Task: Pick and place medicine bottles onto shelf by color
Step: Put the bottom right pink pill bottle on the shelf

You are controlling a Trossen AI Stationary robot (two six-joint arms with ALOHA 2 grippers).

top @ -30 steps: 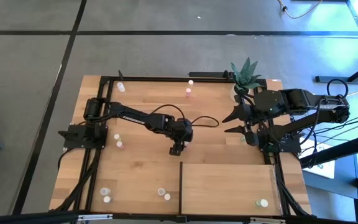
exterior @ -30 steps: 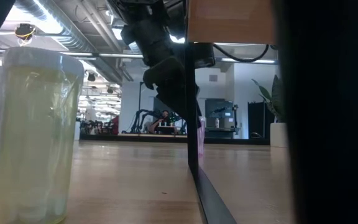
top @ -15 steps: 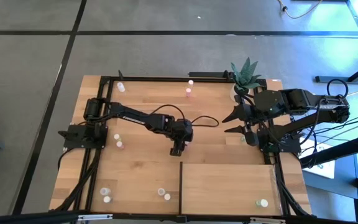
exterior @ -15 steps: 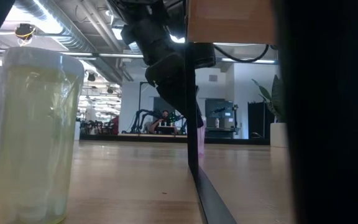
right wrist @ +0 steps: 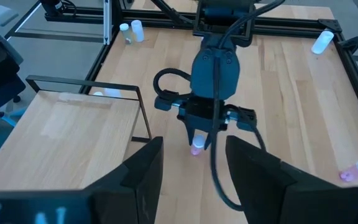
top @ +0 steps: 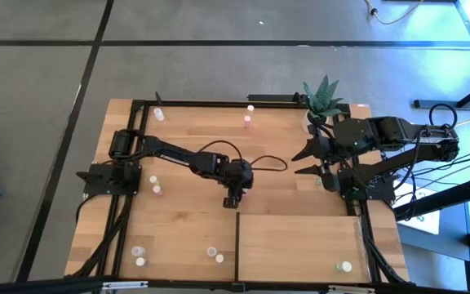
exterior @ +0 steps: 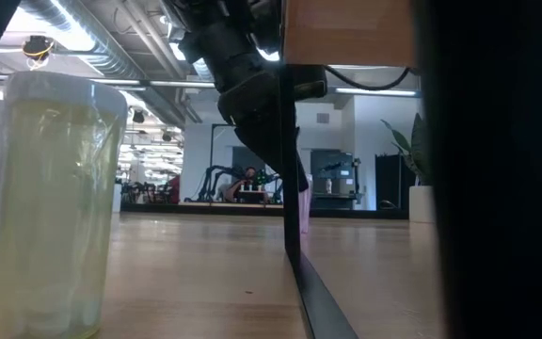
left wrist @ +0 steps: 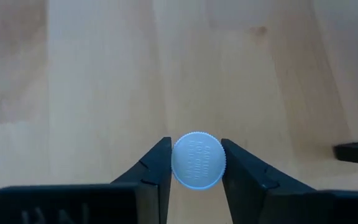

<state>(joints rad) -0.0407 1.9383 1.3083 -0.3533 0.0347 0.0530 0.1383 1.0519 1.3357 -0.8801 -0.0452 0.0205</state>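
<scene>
My left gripper [top: 232,198] stands at the table's middle, pointing down, just beyond the far edge of the shelf [top: 300,238], a pale wood panel. It is shut on a pink medicine bottle [right wrist: 197,147] with a white ribbed cap [left wrist: 197,160]. My right gripper [top: 304,161] waits open by the right edge, its fingers wide apart [right wrist: 191,168]. A greenish bottle [top: 345,266] stands on the shelf's near right corner. Several other bottles are scattered over the table, such as a pink one [top: 247,122]. My left gripper pinches the bottle's white cap between its two fingers, one on each side of the ribbed rim [left wrist: 174,163]. The fingers come from above and point down. The bottle stands upright under them, its pink base [right wrist: 196,150] on the tabletop.
A potted green plant [top: 321,98] stands at the far right. Loose bottles lie near the left edge [top: 155,184], the near left [top: 139,256], the near middle [top: 215,256] and the far edge [top: 159,114]. A pale yellow bottle [exterior: 55,202] fills the low view's left.
My left gripper has shifted a little toward the table's near edge, staying over the pink bottle, which keeps its place upright on the table.
</scene>
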